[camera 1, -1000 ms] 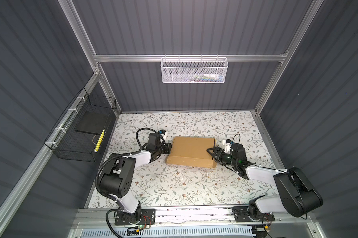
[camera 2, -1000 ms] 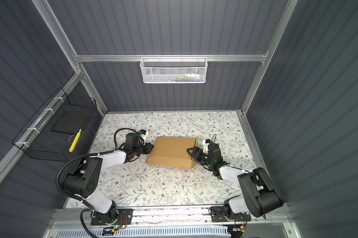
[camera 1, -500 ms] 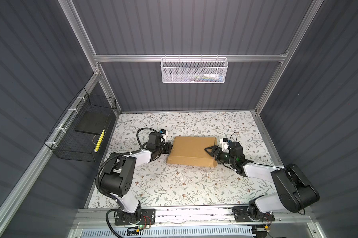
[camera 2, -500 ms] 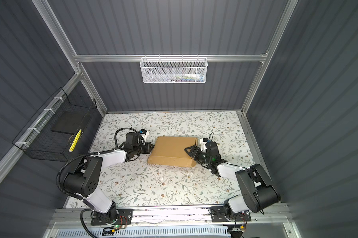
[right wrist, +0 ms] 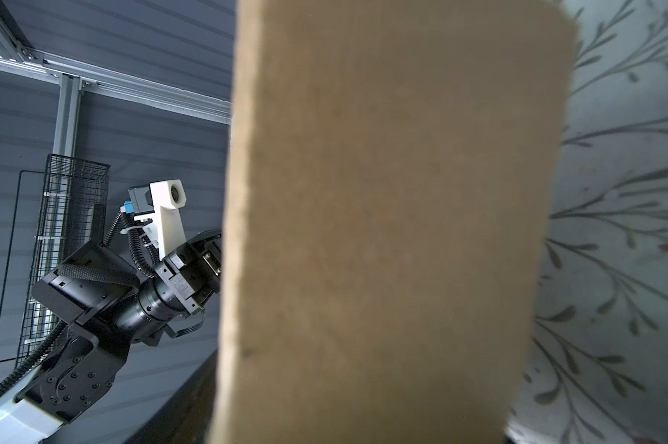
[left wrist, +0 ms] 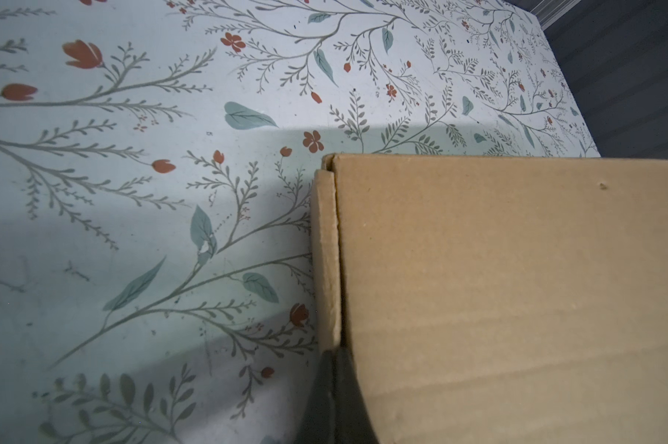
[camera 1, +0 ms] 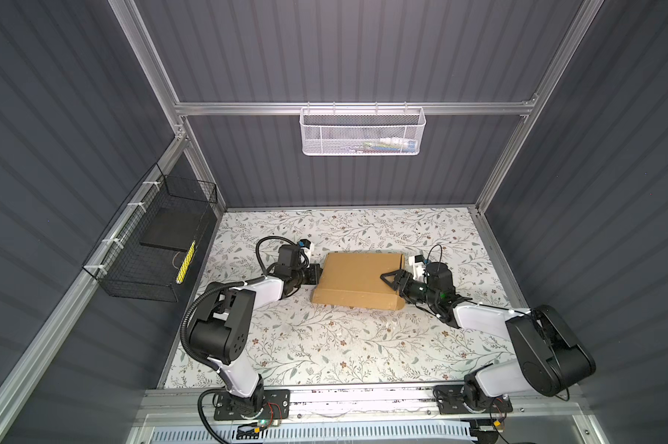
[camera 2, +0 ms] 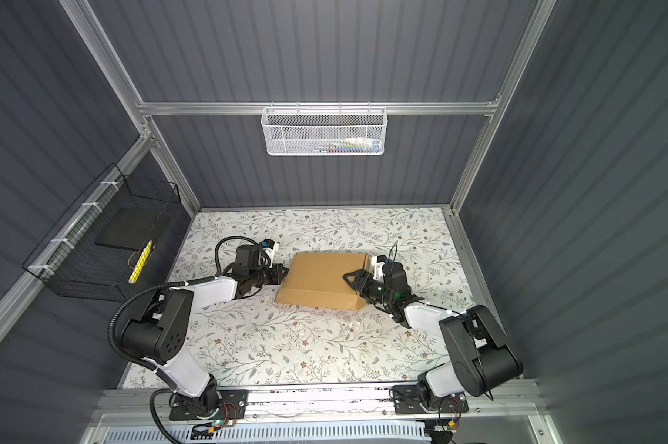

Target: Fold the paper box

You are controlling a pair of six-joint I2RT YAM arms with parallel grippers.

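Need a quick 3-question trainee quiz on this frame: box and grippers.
1. True or false: the paper box lies as a flat, unfolded sheet.
2. The left gripper is: A) open above the box; B) shut, at the box's left side; C) holding the box in the air.
3. What hangs from the back rail?
Key: 1 false, it is folded into a shallow box. 2 B. 3 a white mesh basket.

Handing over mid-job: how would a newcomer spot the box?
On the floral tabletop, near its middle, lies the paper box. It is shallow, rectangular, plain brown cardboard; the black basket and white basket on the walls are wire.
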